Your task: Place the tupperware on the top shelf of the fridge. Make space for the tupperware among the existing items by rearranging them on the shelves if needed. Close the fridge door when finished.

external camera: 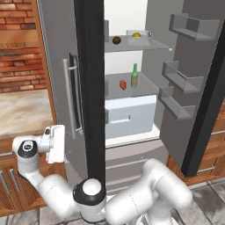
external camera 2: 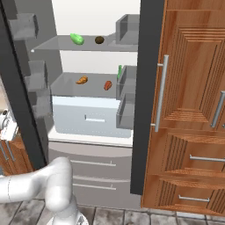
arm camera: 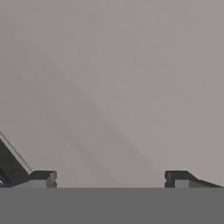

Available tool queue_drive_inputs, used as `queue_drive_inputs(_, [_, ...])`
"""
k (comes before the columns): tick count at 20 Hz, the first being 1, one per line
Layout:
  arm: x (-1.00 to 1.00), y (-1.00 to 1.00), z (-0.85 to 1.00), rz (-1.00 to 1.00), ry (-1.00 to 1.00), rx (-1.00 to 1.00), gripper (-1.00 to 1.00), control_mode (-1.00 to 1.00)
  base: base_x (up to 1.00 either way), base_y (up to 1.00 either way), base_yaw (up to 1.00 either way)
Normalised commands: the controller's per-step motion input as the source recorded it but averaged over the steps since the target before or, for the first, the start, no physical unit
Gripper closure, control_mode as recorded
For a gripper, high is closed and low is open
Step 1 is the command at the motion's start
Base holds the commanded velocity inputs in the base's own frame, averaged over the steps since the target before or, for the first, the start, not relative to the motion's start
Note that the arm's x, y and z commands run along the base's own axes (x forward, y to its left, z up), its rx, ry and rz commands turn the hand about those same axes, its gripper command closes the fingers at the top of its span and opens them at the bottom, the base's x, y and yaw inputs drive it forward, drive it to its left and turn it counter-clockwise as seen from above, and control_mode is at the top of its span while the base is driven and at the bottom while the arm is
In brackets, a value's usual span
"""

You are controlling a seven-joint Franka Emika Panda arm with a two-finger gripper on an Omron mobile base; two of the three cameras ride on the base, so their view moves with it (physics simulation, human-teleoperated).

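Tupperware [external camera: 137,35]: sits on the top shelf [external camera: 149,45], far right, with olive and orange food in it; the placing step looks done.
Existing items: brown ball [external camera: 116,40] and green cucumber [external camera 2: 77,39] share the top shelf, left of the container; red piece [external camera: 123,85], green bottle [external camera: 134,76] and orange croissant [external camera 2: 81,80] lie on the shelf below.
Fridge [external camera: 132,118]: both doors stand open, cavity exposed.
Gripper [arm camera: 109,178]: jaws spread wide, holding nothing, close to the flat grey outer face of the left door [external camera: 57,66].
Left to do: closing the doors; the left one appears to be next.
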Motion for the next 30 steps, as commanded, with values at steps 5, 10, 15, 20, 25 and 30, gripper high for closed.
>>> queue_drive_inputs(5, [0.02,-0.85,0.57,0.00,0.00,0.00,-1.00,-1.00,0.00,0.00,0.00])
queue_drive_inputs(10, [0.18,-0.48,0.56,0.07,-0.02,0.00,-1.00,-1.00,0.00,0.00,0.00])
queue_drive_inputs(15, [0.43,-0.43,0.10,0.19,-0.09,0.00,-1.00,-1.00,0.00,0.00,0.00])
queue_drive_inputs(20, [0.82,-0.53,0.00,0.34,-0.26,0.10,-1.00,-1.00,0.00,0.00,0.00])
queue_drive_inputs(25, [0.94,-0.38,0.10,0.38,-0.31,0.13,-1.00,-1.00,0.00,0.00,0.00])
queue_drive_inputs(30, [0.95,-0.16,0.42,0.36,-0.27,0.14,-1.00,-1.00,0.00,0.00,0.00])
